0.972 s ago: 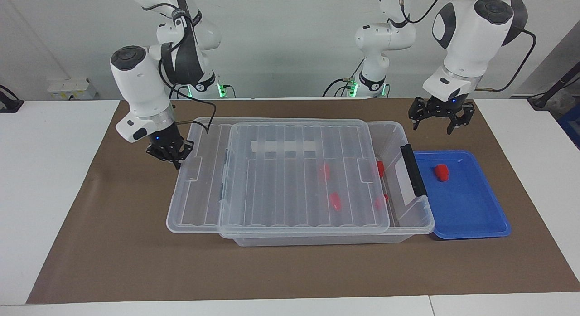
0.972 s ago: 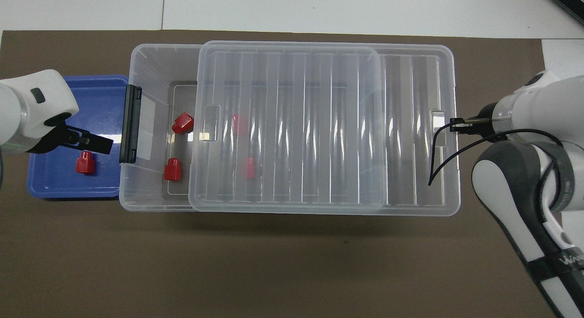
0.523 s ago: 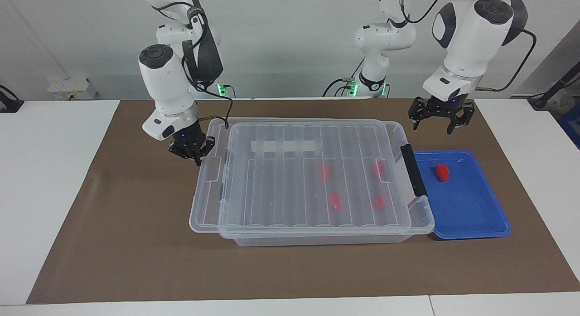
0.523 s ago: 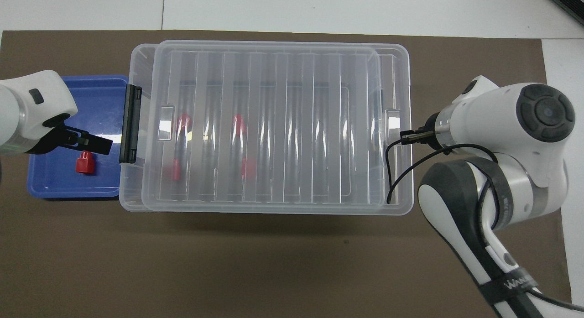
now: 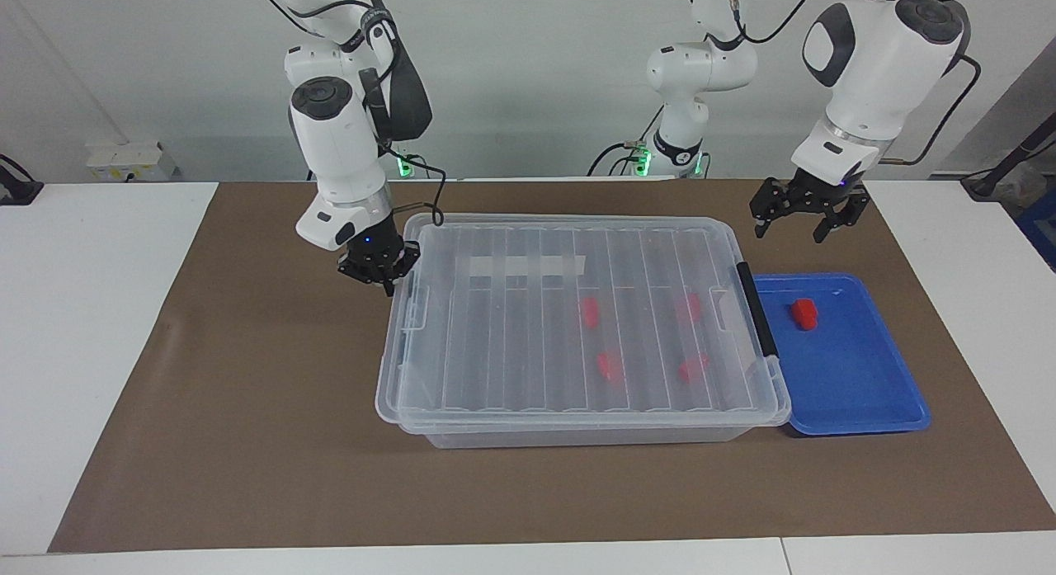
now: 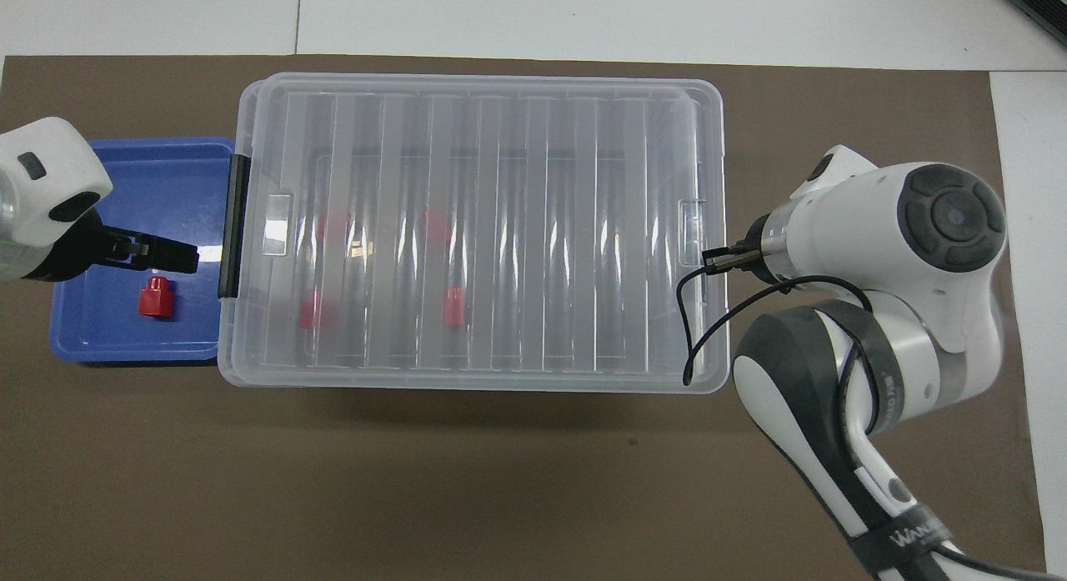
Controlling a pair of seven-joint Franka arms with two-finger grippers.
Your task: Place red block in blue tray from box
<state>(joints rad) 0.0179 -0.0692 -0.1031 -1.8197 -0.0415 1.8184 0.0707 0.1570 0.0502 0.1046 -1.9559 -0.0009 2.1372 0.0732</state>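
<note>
A large clear box (image 5: 577, 344) sits at the middle of a brown mat (image 5: 247, 443), and every place here is given relative to that box. Its ribbed transparent lid (image 6: 475, 231) lies flat across the whole top, with a black latch bar (image 5: 756, 309) on the end toward the left arm. Touching that latch end is the blue tray (image 5: 858, 393), a shallow bright blue tray with a raised rim. 1 red block (image 5: 804, 313) already rests in the tray, just beside the box. 4 more red blocks, one of them here (image 6: 453, 306), show dimly through the lid inside the box, in the half toward the tray. The left gripper (image 5: 806, 219) hangs in the air over the tray's edge nearest the box, its fingers spread and holding nothing. The right gripper (image 5: 378, 264) is at the box's other end, right against the lid's edge; whether its fingers pinch the lid I cannot tell. The red block looks small, light, stiff and smooth, so it should lift easily but could slip. A pinch across its wider base seems the safest hold. With the lid covering the box, the blocks inside cannot be reached until it is moved off.
</note>
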